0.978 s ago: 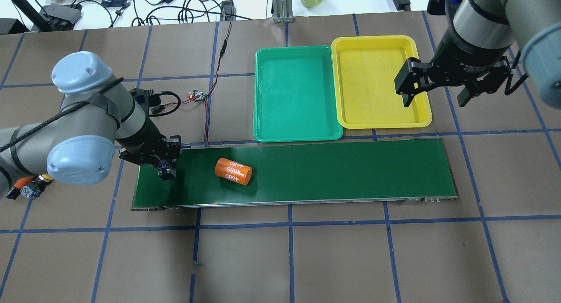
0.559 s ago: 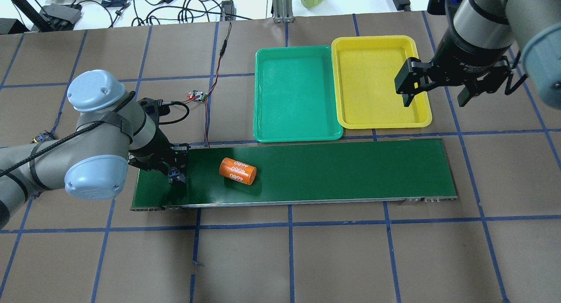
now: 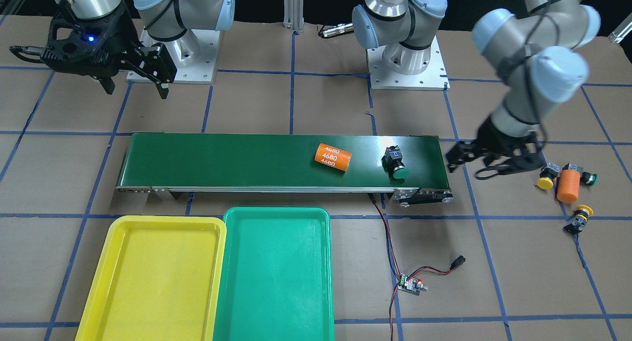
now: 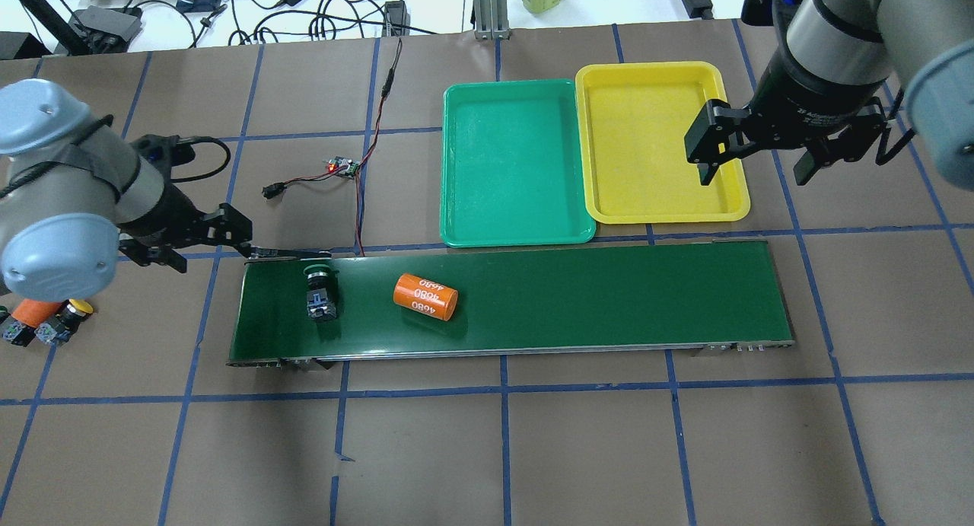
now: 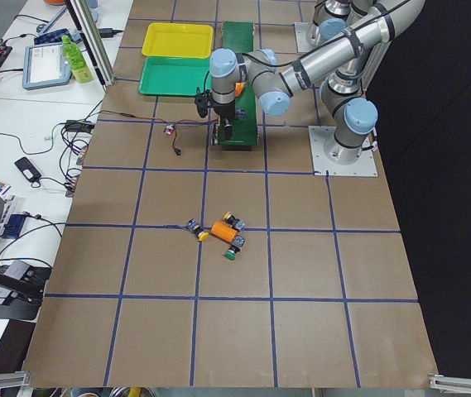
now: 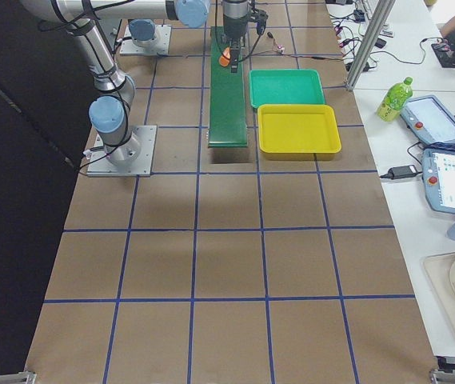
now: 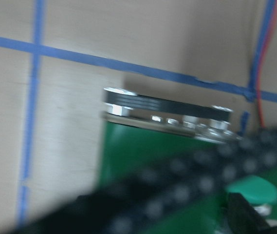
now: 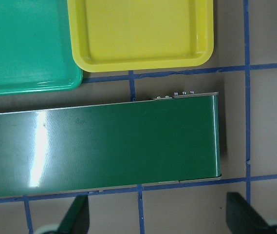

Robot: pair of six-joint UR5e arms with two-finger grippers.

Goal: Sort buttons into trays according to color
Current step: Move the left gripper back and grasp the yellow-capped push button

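L gripper (image 4: 213,250) is seen wide open w/ nothing held, just off the belt's (image 4: 609,298) far-left corner. Green button (image 4: 321,294) lies on the belt near its left end, apart from the gripper. Cylinder (image 4: 425,298) lies just right of it. Other buttons (image 3: 545,177) are grouped on the table left of the belt. Green tray (image 4: 510,160) & yellow tray (image 4: 647,145) sit side by side beyond the belt, no button in either.

Step is judged as feeding buttons onto the belt: one on it, none sorted. Next, green button prob. must be gripped by R gripper (image 4: 755,180) & put in green tray, cylinder skipped.

L arm is bent low, wrist well above the table. R arm is held high, its gripper open, empty & pointed down by yellow tray's right edge.
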